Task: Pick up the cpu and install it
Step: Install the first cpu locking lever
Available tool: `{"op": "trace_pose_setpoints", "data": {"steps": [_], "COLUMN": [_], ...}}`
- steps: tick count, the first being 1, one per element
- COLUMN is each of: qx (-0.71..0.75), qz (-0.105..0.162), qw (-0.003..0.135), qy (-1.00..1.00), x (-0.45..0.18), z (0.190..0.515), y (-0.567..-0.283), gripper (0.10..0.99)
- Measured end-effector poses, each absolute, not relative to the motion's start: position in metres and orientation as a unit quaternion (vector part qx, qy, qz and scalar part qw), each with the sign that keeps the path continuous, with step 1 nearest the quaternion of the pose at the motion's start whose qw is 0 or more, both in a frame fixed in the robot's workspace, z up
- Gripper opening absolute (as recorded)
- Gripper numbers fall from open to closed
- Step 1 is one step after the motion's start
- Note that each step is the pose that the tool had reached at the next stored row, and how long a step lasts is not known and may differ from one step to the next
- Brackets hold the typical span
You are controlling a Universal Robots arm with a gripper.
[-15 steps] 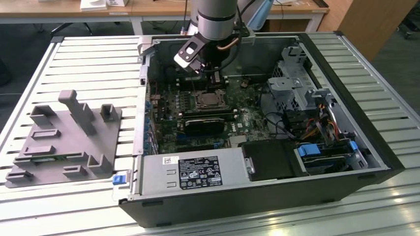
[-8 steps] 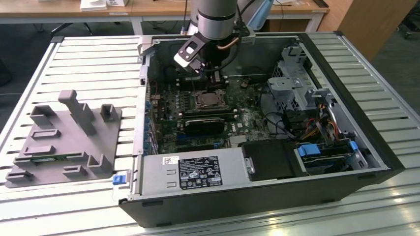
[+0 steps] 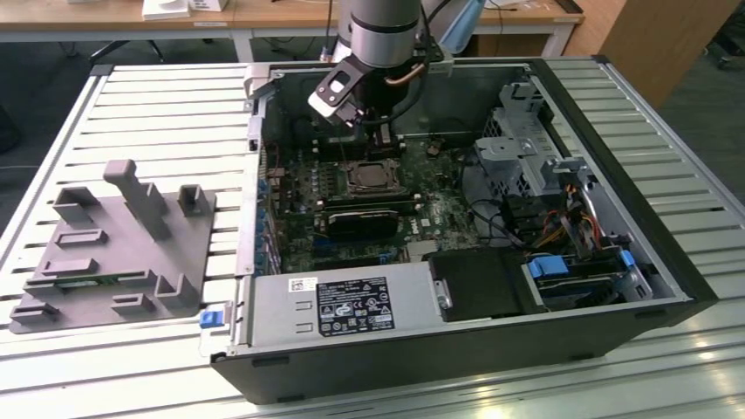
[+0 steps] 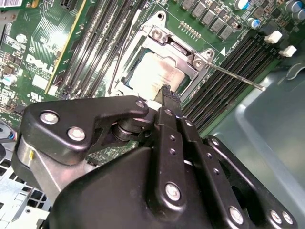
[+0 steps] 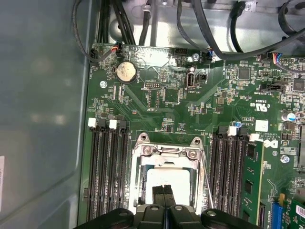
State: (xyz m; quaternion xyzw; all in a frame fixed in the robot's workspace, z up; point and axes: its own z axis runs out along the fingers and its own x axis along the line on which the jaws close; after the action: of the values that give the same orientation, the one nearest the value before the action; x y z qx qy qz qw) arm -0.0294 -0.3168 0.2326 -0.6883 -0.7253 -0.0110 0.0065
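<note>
The cpu [image 5: 167, 177] lies flat in its socket on the green motherboard [image 5: 167, 102], its pale silver top showing inside the metal bracket [image 5: 167, 153]. My gripper [image 5: 163, 190] hangs just above it, fingers shut together with nothing between them. In the second wrist view the fingertips of the gripper [image 4: 167, 91] point at the edge of the cpu [image 4: 152, 71]. In the exterior view the gripper [image 3: 382, 140] reaches down into the open computer case, right over the socket [image 3: 372, 177]. A thin metal lever [image 4: 238, 78] runs beside the socket.
Black memory slots [image 5: 107, 167] flank the socket on both sides. A long black card [image 3: 361, 223] sits just nearer than the socket, with a power supply [image 3: 338, 305] in front. A drive cage [image 3: 547, 175] with cables fills the exterior view's right. A grey fixture [image 3: 117, 253] stands on the slatted table.
</note>
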Motion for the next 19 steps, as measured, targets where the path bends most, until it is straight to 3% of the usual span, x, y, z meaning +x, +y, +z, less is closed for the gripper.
{"op": "trace_pose_setpoints", "data": {"steps": [19], "qx": [-0.688], "qz": [-0.011], "qw": [0.007], "qy": [-0.725], "x": [-0.029], "z": [0.265], "y": [-0.317], "gripper": [0.106]}}
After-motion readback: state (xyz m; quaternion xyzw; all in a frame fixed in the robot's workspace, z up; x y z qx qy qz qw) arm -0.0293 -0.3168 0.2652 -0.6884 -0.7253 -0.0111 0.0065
